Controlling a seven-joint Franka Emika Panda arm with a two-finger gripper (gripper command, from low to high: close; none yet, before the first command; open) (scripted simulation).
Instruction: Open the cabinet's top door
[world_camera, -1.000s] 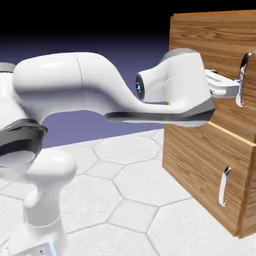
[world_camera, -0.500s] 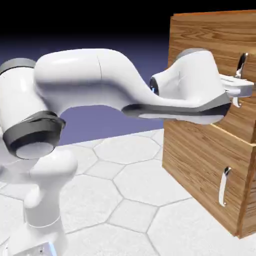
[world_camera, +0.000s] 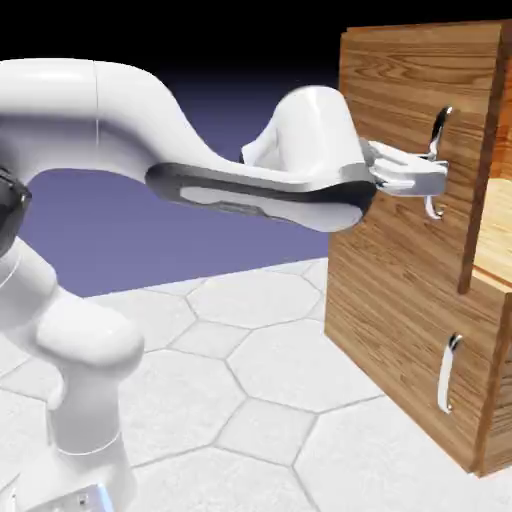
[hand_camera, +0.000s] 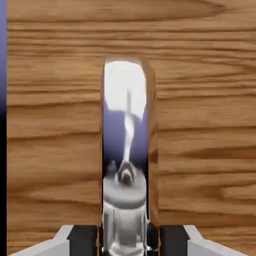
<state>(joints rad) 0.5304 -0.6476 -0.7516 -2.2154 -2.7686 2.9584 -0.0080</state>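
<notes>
Between the jaws, pinched tight, sits the top door's (world_camera: 405, 150) silver handle (hand_camera: 125, 150), door ajar.

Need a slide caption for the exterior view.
Claw shut on the top door's silver handle, door swung partly open from the cabinet.

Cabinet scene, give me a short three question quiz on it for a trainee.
1. True or false: the gripper is shut on the top door's handle.
2. The top door is: A) fully closed, B) swung partly open, C) lying on the table.
3. In the hand view, what shows between the gripper's tips?

Key: 1 true. 2 B; a lighter interior shows to the exterior view's right of the door's edge. 3 The silver handle, against the wood grain.
</notes>
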